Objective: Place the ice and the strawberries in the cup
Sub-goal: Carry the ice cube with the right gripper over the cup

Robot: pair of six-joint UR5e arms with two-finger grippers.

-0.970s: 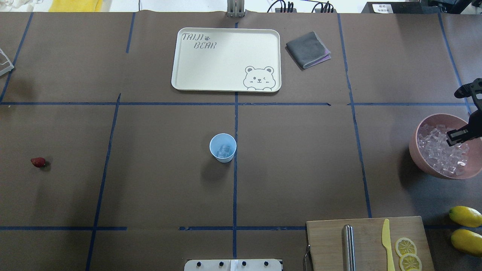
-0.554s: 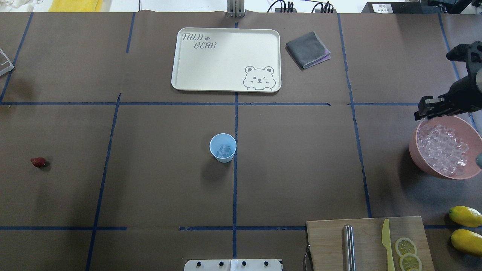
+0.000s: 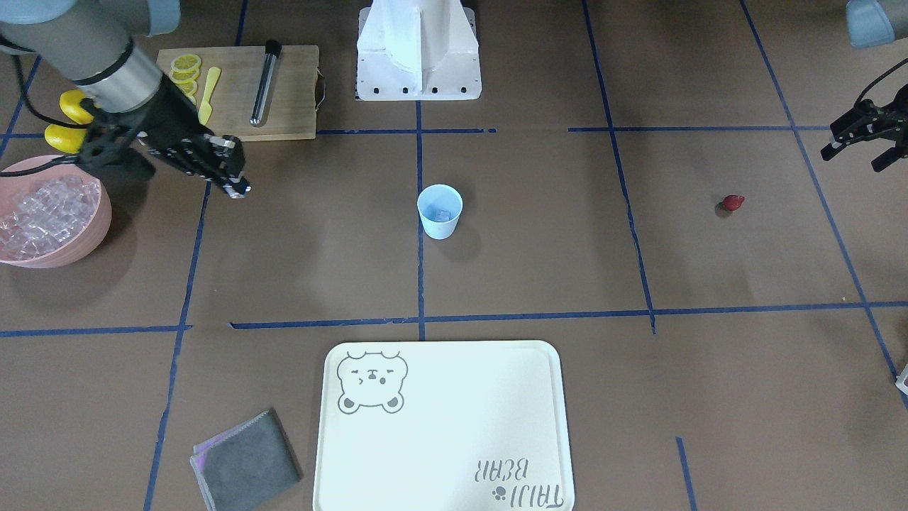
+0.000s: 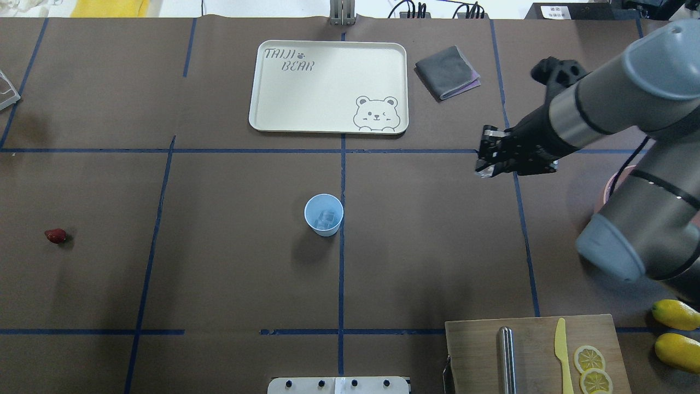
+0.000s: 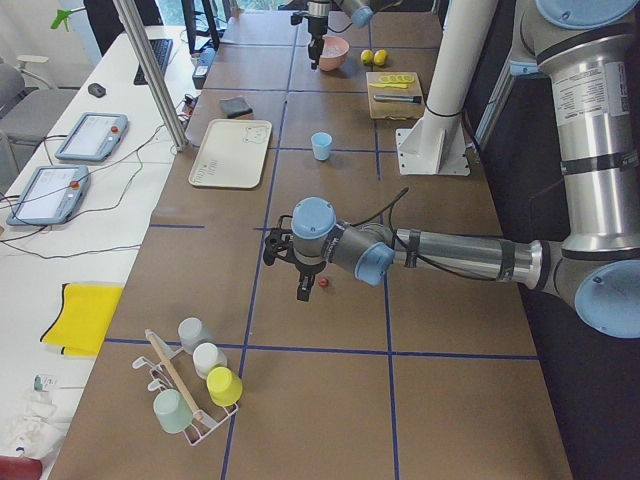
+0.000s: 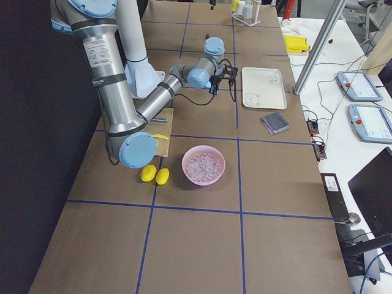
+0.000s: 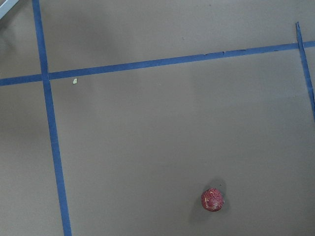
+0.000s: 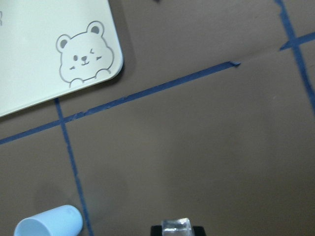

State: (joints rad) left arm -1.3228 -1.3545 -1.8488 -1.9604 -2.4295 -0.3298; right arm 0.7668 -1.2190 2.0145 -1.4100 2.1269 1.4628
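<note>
Ice cube (image 8: pixel 176 225) clamped tight in the right gripper (image 4: pixel 484 164), held in the air well off to the robot's right of the cup (image 4: pixel 324 214) and a little beyond it. More ice (image 4: pixel 326 219) already down inside the cup. Strawberry (image 4: pixel 56 236) lying far off on the cup's opposite side. Left gripper (image 3: pixel 855 156) hanging even farther out, past the strawberry, jaws spread apart, empty.

cup (image 4: pixel 324 214) mid-table (ice (image 4: pixel 326 219) inside), strawberry (image 4: pixel 56 236) far left, tray (image 4: pixel 328 86) beyond
</note>
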